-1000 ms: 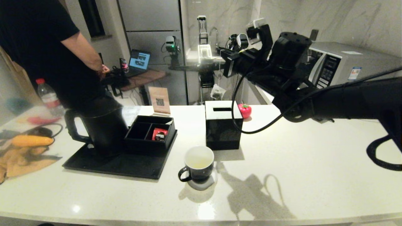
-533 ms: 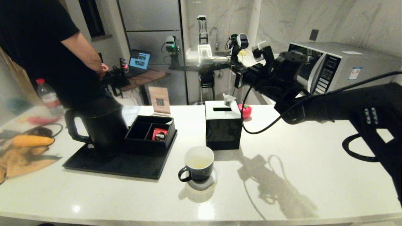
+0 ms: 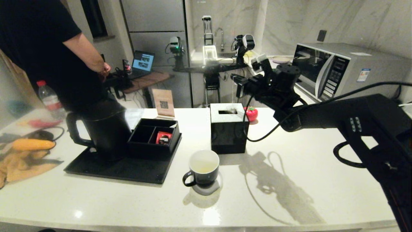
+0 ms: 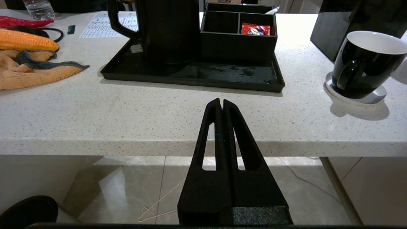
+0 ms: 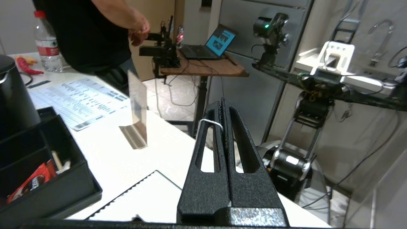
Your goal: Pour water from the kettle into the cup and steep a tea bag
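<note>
My right gripper (image 3: 237, 87) hangs above the black tissue box (image 3: 228, 135) and is shut on the tea bag's thin white string (image 5: 208, 122). The string drops straight down, and the small pale tea bag (image 3: 232, 105) hangs at the box's white top. The dark cup (image 3: 203, 167) with its white inside stands on a white coaster, nearer than the box. The black kettle (image 3: 106, 129) stands on the black tray (image 3: 122, 172) at the left. I cannot make out any water. My left gripper (image 4: 221, 102) is shut and empty, low before the counter's front edge.
A black organiser (image 3: 154, 138) with a red packet (image 3: 163, 138) sits on the tray. Behind the tissue box lies a small red tomato-like object (image 3: 251, 113). A microwave (image 3: 341, 71) stands at the back right. A person (image 3: 48, 48), a bottle (image 3: 48, 100) and an orange cloth (image 3: 22, 164) are at the left.
My right arm has come down and drawn back to the right. The tea bag has swung right and down, from behind the tissue box to its top. The left arm has not moved.
</note>
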